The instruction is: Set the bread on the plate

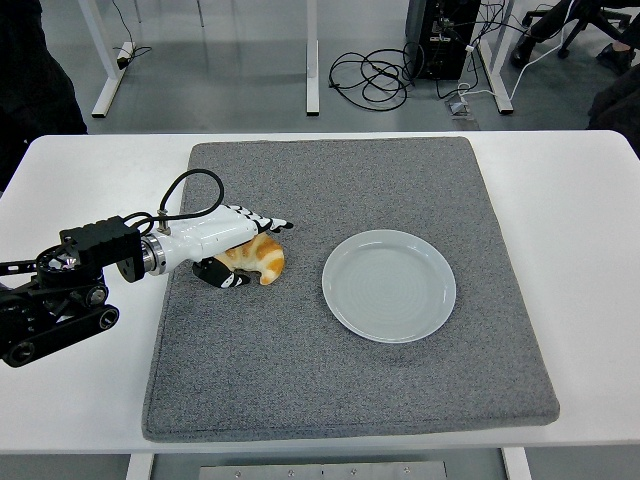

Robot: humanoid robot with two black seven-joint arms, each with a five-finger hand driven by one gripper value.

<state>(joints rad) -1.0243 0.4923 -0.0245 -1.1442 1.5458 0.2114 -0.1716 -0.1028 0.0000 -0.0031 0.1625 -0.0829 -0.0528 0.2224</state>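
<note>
**Bread under the left hand, left of the plate**

We see the bread (262, 258), a golden-orange, curved, croissant-like piece with paler stripes, lying on the grey mat (350, 380) that covers the white bench (580, 250). Our left hand (238, 250) closes around it, white fingers over its far side and thumb at its near left. The pale plate (388, 285) sits just to the right, apart from the bread.

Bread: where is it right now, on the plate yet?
Not yet: in the head view the bread lies on the grey mat left of the empty plate, with the left hand closed over it.
</note>
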